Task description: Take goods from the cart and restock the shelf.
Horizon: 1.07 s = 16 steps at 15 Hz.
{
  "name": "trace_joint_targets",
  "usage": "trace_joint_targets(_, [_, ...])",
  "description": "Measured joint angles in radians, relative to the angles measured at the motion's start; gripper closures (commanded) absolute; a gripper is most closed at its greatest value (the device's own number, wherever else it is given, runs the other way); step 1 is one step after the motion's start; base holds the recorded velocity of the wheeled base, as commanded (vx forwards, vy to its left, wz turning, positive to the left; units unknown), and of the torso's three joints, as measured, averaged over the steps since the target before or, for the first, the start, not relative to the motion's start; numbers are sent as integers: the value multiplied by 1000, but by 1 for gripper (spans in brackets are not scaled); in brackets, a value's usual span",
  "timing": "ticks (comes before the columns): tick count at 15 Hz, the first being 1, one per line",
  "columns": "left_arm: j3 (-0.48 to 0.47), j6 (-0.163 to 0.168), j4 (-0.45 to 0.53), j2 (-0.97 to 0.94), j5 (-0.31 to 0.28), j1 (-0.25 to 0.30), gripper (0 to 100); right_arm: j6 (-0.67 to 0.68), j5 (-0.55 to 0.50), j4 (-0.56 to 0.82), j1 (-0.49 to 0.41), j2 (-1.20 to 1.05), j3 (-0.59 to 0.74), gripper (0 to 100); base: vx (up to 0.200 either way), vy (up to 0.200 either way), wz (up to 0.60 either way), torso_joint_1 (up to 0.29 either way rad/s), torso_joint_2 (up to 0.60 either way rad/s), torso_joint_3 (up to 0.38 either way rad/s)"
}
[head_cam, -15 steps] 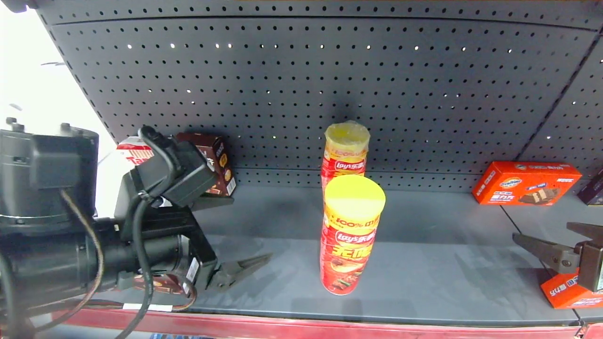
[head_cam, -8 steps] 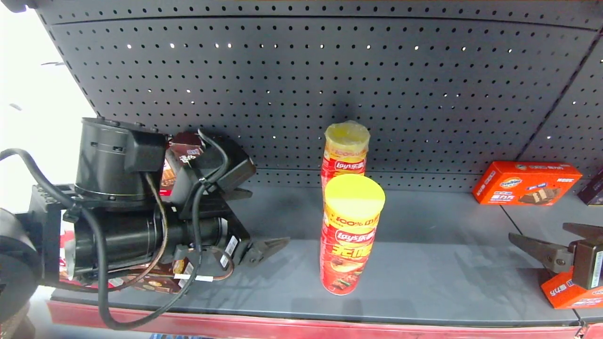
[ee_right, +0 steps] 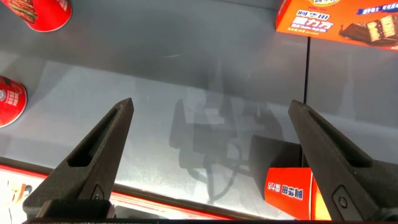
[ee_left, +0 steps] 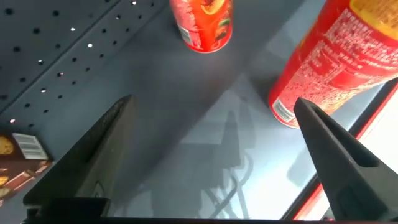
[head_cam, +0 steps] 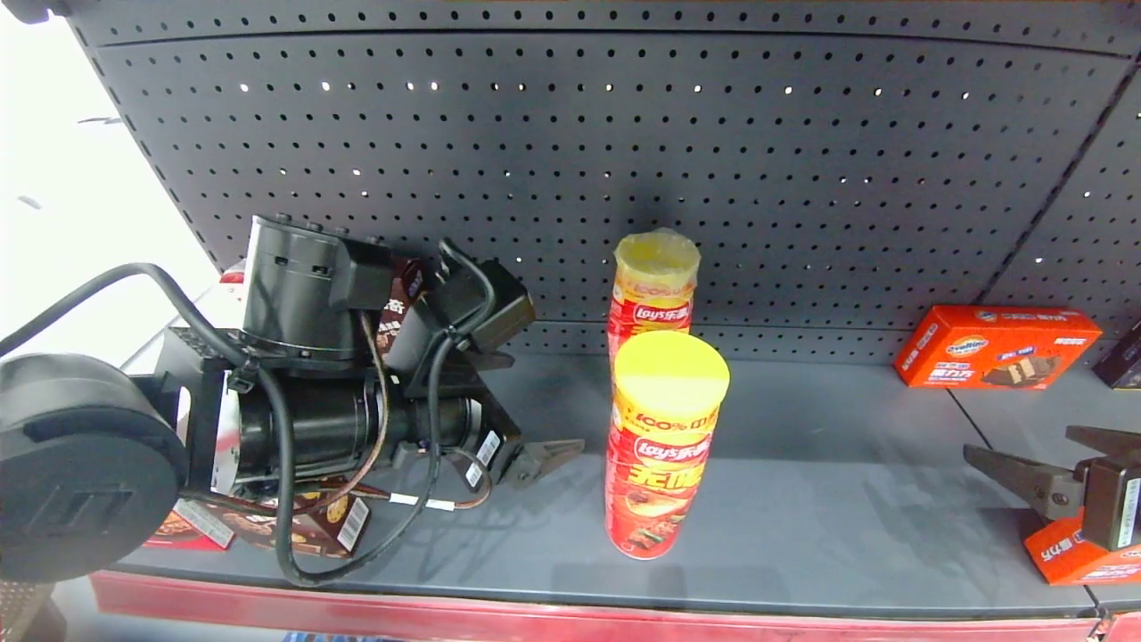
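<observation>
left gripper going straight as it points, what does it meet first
Probably the front chip can, in line with one finger of the left gripper; its centre line aims past it toward the rear can. Depth unclear.

brown box (head_cam: 323, 524): mostly behind left arm (head_cam: 312, 428) | front orange box (head_cam: 1065, 551): cut off

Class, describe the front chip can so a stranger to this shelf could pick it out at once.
Start at the grey shelf with its pegboard back. Near its middle two red chip cans stand upright, one behind the other. The front can is nearer the shelf's red edge, and its yellow lid is flat and smooth, while the rear can has a crinkled top.
</observation>
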Motion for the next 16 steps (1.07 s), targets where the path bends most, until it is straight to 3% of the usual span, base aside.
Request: trace_joint_targets(16, [-31, -1, 0, 43, 0, -47, 0, 0, 1, 0, 0, -1, 11, 0, 0, 0, 0, 0, 0, 0])
